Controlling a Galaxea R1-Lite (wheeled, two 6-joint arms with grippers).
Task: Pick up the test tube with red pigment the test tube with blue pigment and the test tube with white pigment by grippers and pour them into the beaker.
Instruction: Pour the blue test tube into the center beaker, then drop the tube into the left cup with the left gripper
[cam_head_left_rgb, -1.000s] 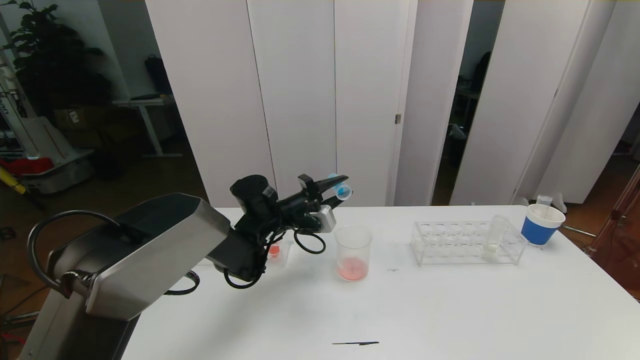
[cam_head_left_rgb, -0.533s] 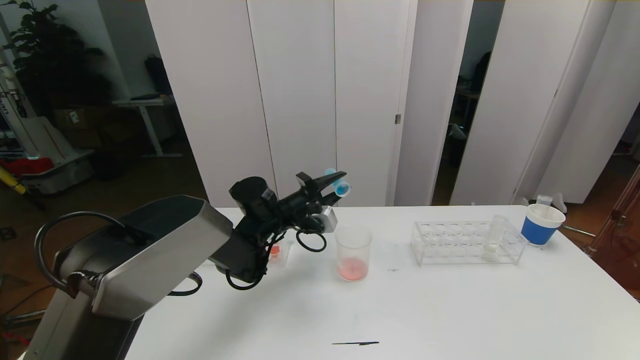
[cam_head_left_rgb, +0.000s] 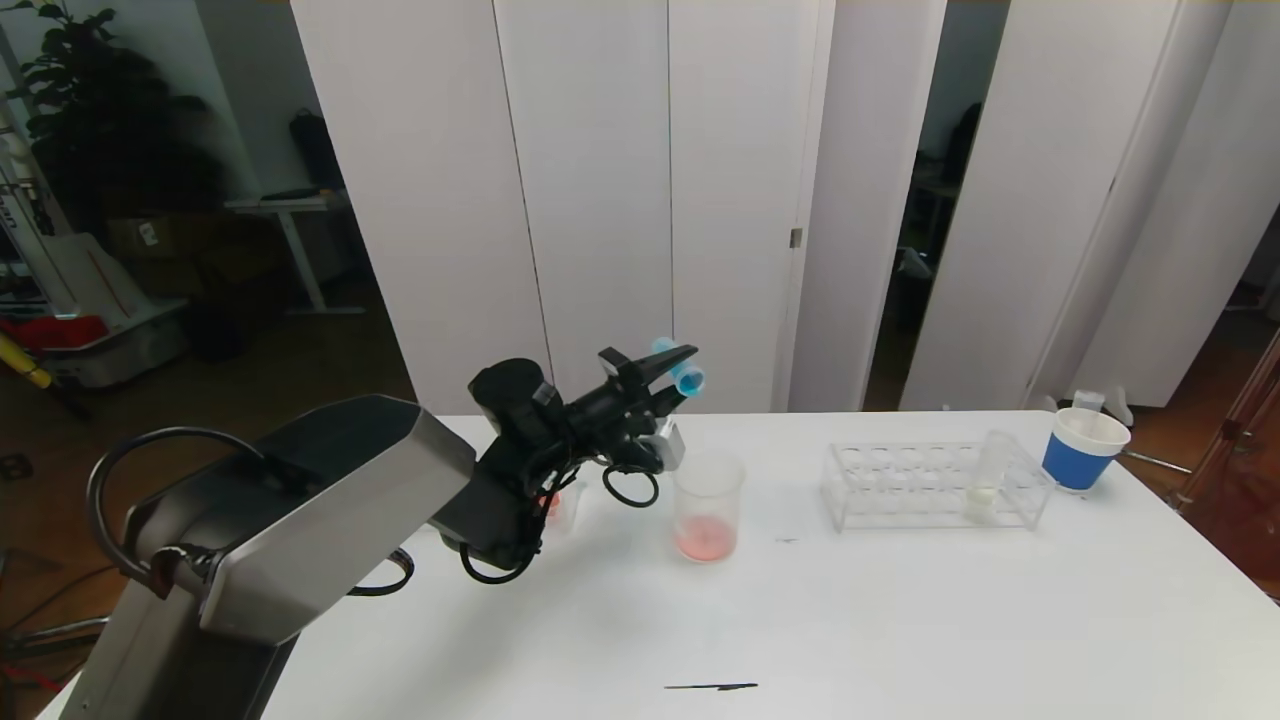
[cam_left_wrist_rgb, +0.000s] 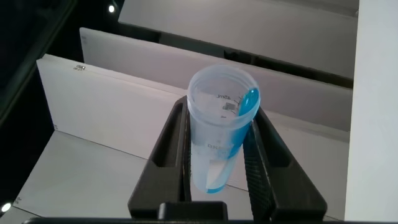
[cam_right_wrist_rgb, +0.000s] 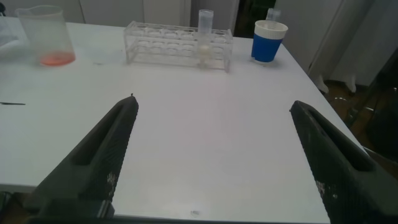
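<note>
My left gripper (cam_head_left_rgb: 676, 366) is shut on the test tube with blue pigment (cam_head_left_rgb: 684, 376), held tilted above and just left of the beaker (cam_head_left_rgb: 708, 500). In the left wrist view the tube (cam_left_wrist_rgb: 219, 140) sits between both fingers of the left gripper (cam_left_wrist_rgb: 217, 112), with blue liquid running along its wall to the rim. The beaker holds a little red liquid. The test tube with white pigment (cam_head_left_rgb: 989, 474) stands in the clear rack (cam_head_left_rgb: 900, 490). A red-pigment tube (cam_head_left_rgb: 552, 503) shows partly behind my left arm. My right gripper (cam_right_wrist_rgb: 212, 106) hovers open over the near table, holding nothing.
A blue paper cup (cam_head_left_rgb: 1084, 448) stands at the far right behind the rack, with a small clear tube beside it. A thin black mark (cam_head_left_rgb: 710, 687) lies near the table's front edge. The right wrist view also shows the beaker (cam_right_wrist_rgb: 46, 37), the rack (cam_right_wrist_rgb: 168, 43) and the cup (cam_right_wrist_rgb: 268, 40).
My left gripper has shifted slightly right toward the beaker with the blue tube in it. The right arm has not moved.
</note>
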